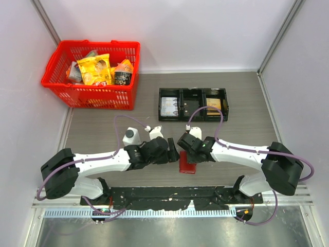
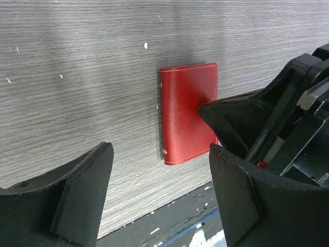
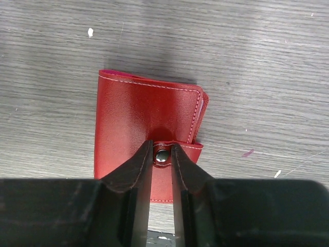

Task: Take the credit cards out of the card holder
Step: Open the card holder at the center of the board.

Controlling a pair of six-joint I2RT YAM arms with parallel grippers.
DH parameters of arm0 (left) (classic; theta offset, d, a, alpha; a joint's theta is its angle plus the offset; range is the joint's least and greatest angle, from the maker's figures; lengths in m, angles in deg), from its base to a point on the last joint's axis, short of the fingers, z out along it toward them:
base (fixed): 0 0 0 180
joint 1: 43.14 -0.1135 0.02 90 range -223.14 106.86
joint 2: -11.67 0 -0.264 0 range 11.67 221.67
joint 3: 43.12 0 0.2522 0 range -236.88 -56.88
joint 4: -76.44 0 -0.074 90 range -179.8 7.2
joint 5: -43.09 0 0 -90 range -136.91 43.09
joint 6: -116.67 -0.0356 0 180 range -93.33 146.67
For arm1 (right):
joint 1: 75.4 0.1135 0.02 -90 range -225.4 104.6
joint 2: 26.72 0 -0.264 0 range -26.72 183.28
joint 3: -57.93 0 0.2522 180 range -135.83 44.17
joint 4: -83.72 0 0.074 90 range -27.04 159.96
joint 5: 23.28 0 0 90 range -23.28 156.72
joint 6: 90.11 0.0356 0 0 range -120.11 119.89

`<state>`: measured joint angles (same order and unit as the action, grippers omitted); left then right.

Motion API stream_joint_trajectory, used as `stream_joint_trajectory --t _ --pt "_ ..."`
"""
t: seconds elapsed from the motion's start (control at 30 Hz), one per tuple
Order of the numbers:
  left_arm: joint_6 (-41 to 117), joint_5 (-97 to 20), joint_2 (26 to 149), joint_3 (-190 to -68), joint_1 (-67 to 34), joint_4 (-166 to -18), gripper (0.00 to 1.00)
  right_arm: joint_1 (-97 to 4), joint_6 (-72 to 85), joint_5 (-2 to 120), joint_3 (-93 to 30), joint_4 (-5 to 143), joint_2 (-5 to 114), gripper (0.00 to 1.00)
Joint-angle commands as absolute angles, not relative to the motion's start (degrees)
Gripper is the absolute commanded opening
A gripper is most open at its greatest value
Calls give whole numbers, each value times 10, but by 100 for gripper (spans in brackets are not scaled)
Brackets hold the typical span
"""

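Observation:
The red card holder point(image 1: 187, 167) lies folded shut on the wood-grain table near the front edge. It also shows in the left wrist view point(image 2: 187, 110) and the right wrist view point(image 3: 139, 113). My right gripper point(image 3: 162, 154) is closed narrowly on its little red snap tab point(image 3: 182, 147), with a finger on each side of the metal snap. In the top view the right gripper point(image 1: 184, 149) is over the holder's far end. My left gripper point(image 2: 160, 154) is open and empty just left of the holder point(image 1: 174, 153). The credit cards are hidden inside the folded holder.
A black three-compartment tray point(image 1: 193, 92) holding some flat items stands behind the holder. A red basket point(image 1: 95, 95) of snack packets sits at the back left. The black mounting plate point(image 1: 169, 198) runs along the front edge. The two grippers are close together.

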<state>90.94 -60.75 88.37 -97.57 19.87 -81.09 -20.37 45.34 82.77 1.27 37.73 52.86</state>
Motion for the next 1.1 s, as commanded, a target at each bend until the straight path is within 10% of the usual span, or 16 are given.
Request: stream_joint_trajectory --t 0.0,0.1,0.6,1.07 --pt "925 -604 875 -988 199 -816 77 -201 444 830 19 383 560 15" --pt "924 -576 890 -997 194 -819 76 -200 434 816 16 391 559 1" --pt "939 -497 1023 -1041 169 -838 66 -200 448 818 80 520 419 1" --pt "901 -553 1098 -1071 136 -791 28 -238 475 883 179 562 310 8"
